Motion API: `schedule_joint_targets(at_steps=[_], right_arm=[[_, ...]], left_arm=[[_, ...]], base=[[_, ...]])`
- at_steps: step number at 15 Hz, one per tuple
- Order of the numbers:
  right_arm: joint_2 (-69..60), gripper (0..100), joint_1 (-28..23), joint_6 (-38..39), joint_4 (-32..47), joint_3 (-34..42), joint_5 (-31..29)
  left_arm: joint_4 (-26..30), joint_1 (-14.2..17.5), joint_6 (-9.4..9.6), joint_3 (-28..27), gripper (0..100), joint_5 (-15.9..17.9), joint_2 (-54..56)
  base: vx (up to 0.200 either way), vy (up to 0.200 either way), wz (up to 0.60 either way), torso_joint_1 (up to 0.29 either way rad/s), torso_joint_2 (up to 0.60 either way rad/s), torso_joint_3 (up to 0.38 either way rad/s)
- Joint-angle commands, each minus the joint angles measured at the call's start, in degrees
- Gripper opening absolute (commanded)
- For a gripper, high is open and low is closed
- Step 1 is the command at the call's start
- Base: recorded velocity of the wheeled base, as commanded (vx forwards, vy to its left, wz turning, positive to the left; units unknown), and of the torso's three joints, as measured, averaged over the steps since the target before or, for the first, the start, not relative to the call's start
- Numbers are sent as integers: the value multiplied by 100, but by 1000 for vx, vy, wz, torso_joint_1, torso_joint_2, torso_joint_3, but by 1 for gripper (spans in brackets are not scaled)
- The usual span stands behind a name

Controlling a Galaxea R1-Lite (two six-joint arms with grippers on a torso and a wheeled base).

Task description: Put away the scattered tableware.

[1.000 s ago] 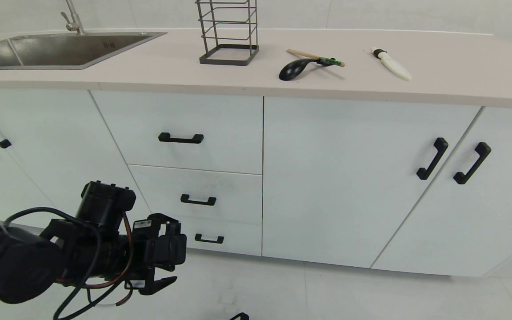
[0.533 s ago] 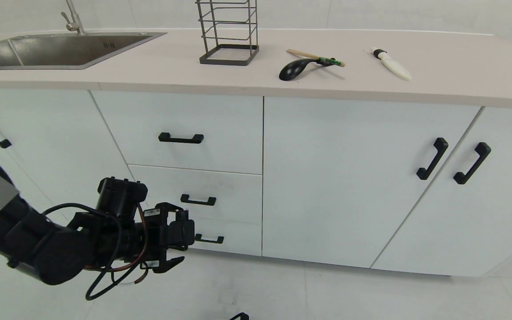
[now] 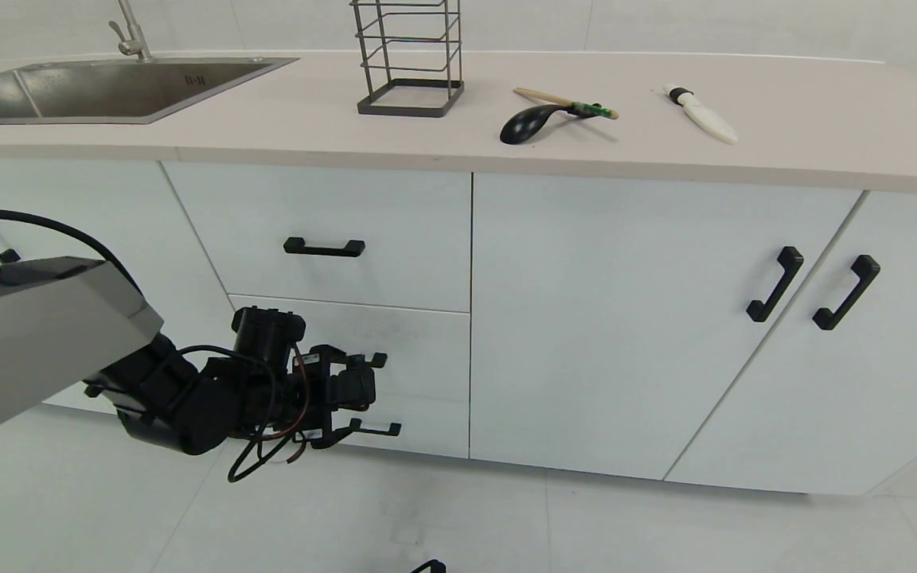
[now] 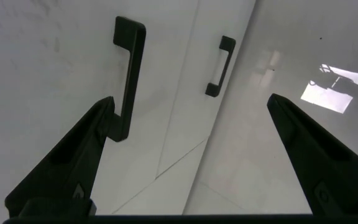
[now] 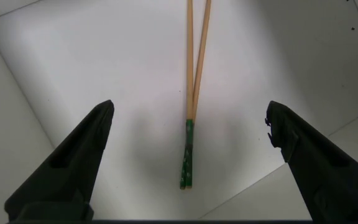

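My left claw (image 4: 189, 102) is low in front of the drawers, spread wide and holding nothing. A black drawer handle (image 4: 129, 71) stands just beside one finger (image 4: 73, 162), with no grip taken on it. A second handle (image 4: 219, 65) sits beyond it. From the head view the same claw (image 3: 367, 391) is level with the lower drawers, under the top drawer's handle (image 3: 323, 247).

My right claw (image 5: 189, 107) is nearly closed. It hangs over a pair of green-tipped chopsticks (image 5: 191, 93) lying side by side on a white surface. I cannot tell what that surface belongs to. I judge these light, stiff and smooth, likely to roll or scissor apart, so I would pinch both together across the middle.

Up on the countertop (image 3: 307, 119), well apart from both claws, the scattered pieces lie in a row. The black spoon (image 3: 526, 123) rests nearest the wire rack (image 3: 411, 56), and the counter chopsticks (image 3: 566, 102) cross its handle. It looks hard and glossy, so I would take the handle, not the bowl. The white knife (image 3: 701, 114) lies farther right and seems stiff and slick; the banded handle end is the safe hold. The sink (image 3: 100, 87) is at the far left.
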State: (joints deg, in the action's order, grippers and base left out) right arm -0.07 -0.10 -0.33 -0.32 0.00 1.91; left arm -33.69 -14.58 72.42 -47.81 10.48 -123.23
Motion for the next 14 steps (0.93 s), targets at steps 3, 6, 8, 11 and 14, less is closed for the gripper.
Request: schedule_joint_targets(at_steps=[3,6,8,11,14], right_arm=[[7,0,1,-2,-3,0,2],[7,0,1,-2,-3,0,2],[7,0,1,-2,-3,0,2],[7,0,1,-2,-3,0,2],[7,0,1,-2,-3,0,2]], left_arm=[[-6,25,17,-650,100,24,-544],[-6,17,61,-774,100,50,-693],[-58,-1,44,-791,100,59,-843],[-85,-19,35,-976,100,59,-1053],[-58,-19,35,-923,100,68,-1133]], base=[[0,0,0,0,0,0],[0,0,0,0,0,0],[0,0,0,0,0,0],[0,0,0,0,0,0],[0,0,0,0,0,0]])
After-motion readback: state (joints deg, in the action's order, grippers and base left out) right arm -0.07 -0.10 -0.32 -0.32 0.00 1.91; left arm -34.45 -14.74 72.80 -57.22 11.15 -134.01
